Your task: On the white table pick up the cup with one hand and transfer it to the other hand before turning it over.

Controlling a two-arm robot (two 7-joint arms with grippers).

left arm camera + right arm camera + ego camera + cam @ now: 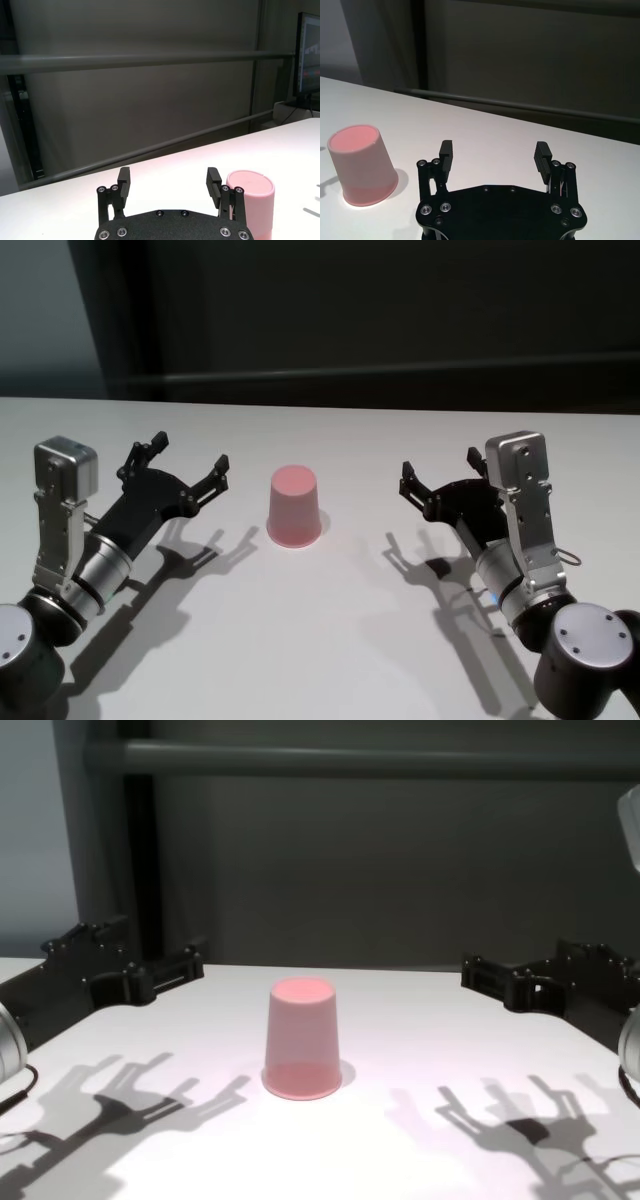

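As you count, you've got 1 cup [295, 507] and 2 claws on the white bench [330, 640]. Cup sits upside down mid-bench, wide rim flat on the surface, closed base up, long axis vertical. It's btwn the claws, touching neither. Left claw [185, 470] hangs just above the bench on the cup's left, fingers spread, tips aimed twd the cup, holding nothing. Right claw [440, 480] mirrors it on the cup's right, fingers spread too, also holding nothing.
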